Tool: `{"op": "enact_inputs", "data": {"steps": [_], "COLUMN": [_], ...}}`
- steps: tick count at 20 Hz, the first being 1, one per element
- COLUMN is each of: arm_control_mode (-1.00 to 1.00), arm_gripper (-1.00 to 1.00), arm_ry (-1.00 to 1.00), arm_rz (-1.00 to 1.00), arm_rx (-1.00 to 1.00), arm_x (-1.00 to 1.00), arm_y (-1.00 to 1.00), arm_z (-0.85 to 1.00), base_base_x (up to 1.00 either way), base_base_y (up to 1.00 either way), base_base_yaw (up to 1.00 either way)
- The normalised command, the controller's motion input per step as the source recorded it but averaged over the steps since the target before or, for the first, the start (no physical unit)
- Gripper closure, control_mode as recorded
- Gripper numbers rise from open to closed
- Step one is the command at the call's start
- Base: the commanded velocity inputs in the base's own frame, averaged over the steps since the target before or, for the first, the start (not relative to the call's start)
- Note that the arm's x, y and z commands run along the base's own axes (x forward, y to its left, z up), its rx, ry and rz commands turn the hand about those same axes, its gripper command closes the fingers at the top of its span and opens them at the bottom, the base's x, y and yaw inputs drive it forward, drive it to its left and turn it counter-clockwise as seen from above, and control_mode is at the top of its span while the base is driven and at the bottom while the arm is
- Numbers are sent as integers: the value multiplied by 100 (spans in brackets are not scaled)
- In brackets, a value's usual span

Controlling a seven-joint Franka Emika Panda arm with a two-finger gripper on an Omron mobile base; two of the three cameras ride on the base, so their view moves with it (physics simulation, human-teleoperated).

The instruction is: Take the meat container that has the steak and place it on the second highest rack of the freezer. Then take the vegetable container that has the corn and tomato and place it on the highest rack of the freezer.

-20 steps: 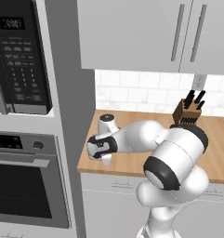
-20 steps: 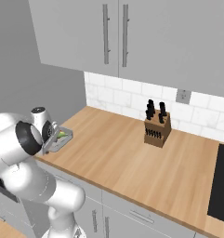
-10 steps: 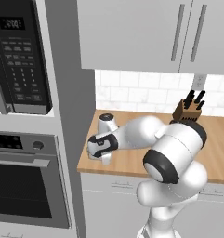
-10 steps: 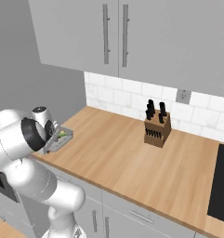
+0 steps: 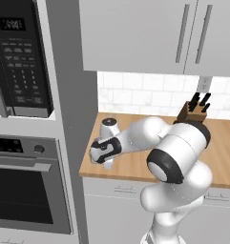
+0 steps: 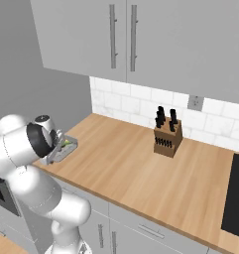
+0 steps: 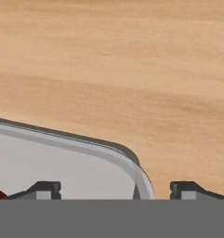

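arm (image 5: pixel 176 152): my glossy white rounded shells, fat bulbous links | joints: dark black-grey bands between the shells, lower right of left base view | wrist: dark collar, small white cap with grey disc | fingertips (image 7: pixel 41 189): small, dark grey, blocky, along the bottom of hand view

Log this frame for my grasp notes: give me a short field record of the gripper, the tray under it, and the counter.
gripper: jaws apart, straddling the tray's rim, one fingertip inside, one outside
tray: grey, rounded corner, on the counter's left end; a bit of dark red at its edge
tray contents, right base view: green and yellow
counter: wood
knife block: upright near the backsplash, apart from the tray
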Motion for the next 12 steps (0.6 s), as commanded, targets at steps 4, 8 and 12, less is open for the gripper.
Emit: {"op": "enact_inputs", "data": {"steps": [4, 8, 12], "arm_control_mode": [-100, -100, -100], "arm_gripper": [100, 100, 100], "arm_ry": [0, 0, 0], "arm_rz": [0, 0, 0], "arm_rx": [0, 0, 0], "arm_x": [0, -6, -26], "arm_y": [0, 0, 0], "arm_z": [-16, -13, 0], "base_base_x": [0, 0, 0], "base_base_y": [0, 0, 0], "base_base_yaw": [0, 0, 0]}}
